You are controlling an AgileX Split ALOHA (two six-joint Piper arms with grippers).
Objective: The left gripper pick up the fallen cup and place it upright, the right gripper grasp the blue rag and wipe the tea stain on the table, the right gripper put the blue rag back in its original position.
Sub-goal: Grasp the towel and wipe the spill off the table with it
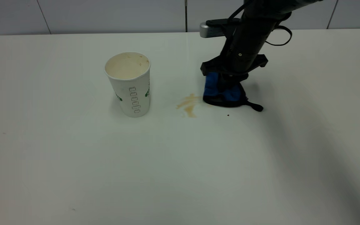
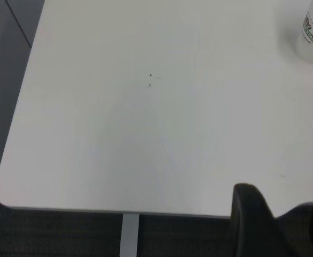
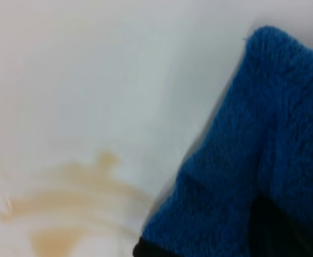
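While the cup [image 1: 129, 83] stands upright on the table [image 1: 58, 162], mouth open and cream-stained inside, we see the right gripper [image 1: 227, 83] reaching down from the far right side, its tip pressed into the blue rag [image 1: 223, 93]. The rag is bunched against the tabletop beneath the arm's black cross bracket, with its short black tab trailing out on the side away from the cup. We judge the right gripper to be pinching the rag, since blue cloth rises around the tip, though the fingertips themselves are buried in the fabric and we cannot see them directly.

The tea stain [image 1: 188, 105] lies between the cup and the rag, an amber smear whose nearest edge sits just beside the rag (touching it or nearly so). From the right wrist view we see the blue rag [image 3: 252, 160] filling one side of the picture, with the tea stain [image 3: 70, 209] streaked on the white surface close by. A tiny dark speck [image 1: 228, 115] rests near the rag.

From the left wrist view, the left gripper [image 2: 279, 225] hangs by the near edge of the table [image 2: 92, 134], its fingers spread with nothing between them. The cup [image 2: 312, 35] stands well apart from it.
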